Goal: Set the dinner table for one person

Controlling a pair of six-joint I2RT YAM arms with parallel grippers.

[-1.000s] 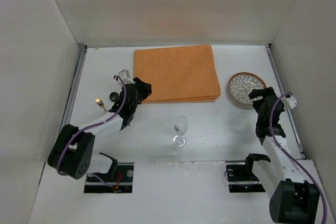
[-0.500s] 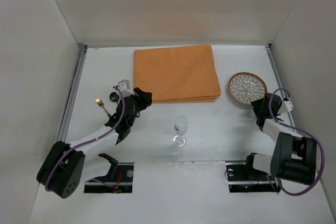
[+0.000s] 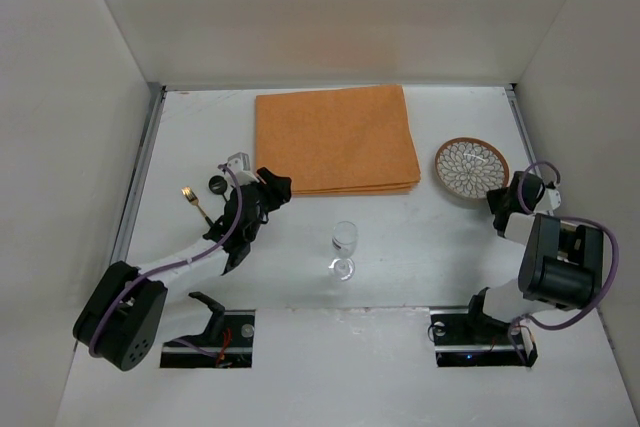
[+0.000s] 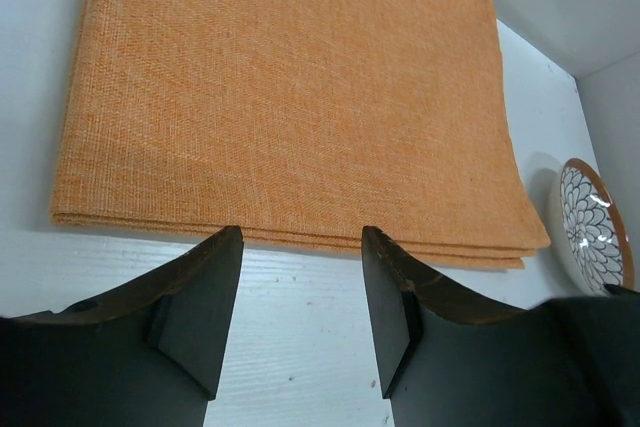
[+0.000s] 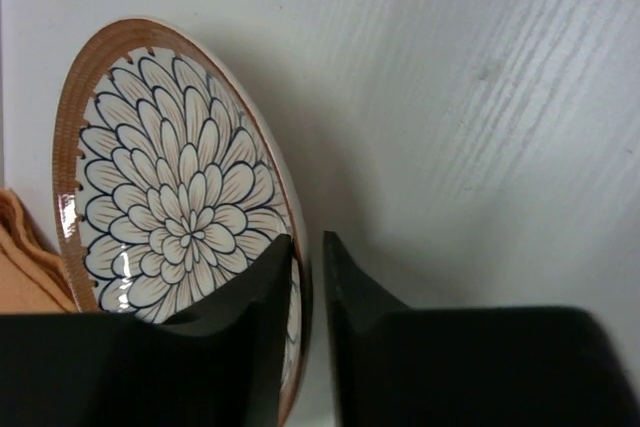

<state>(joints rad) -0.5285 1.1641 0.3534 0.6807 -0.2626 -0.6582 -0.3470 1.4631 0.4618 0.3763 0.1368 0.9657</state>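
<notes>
your left gripper [image 4: 300, 239] hangs spread wide just before the near edge of the orange placemat [image 4: 290, 97]. your right gripper [image 5: 308, 244] pinches the flower-patterned plate [image 5: 170, 197] by its rim (one finger on each side). the white dinner table [image 3: 420, 237] lies under everything, a wine glass [image 3: 344, 237] standing near its middle.

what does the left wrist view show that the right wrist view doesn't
Only the left wrist view: the left gripper, open, at the near folded edge of the orange placemat, nearly all of which spreads out beyond it. Only the right wrist view: the right gripper, its fingers straddling the rim of the plate, with the flower pattern up close. Both: the plate, some placemat, and the white dinner table.
</notes>
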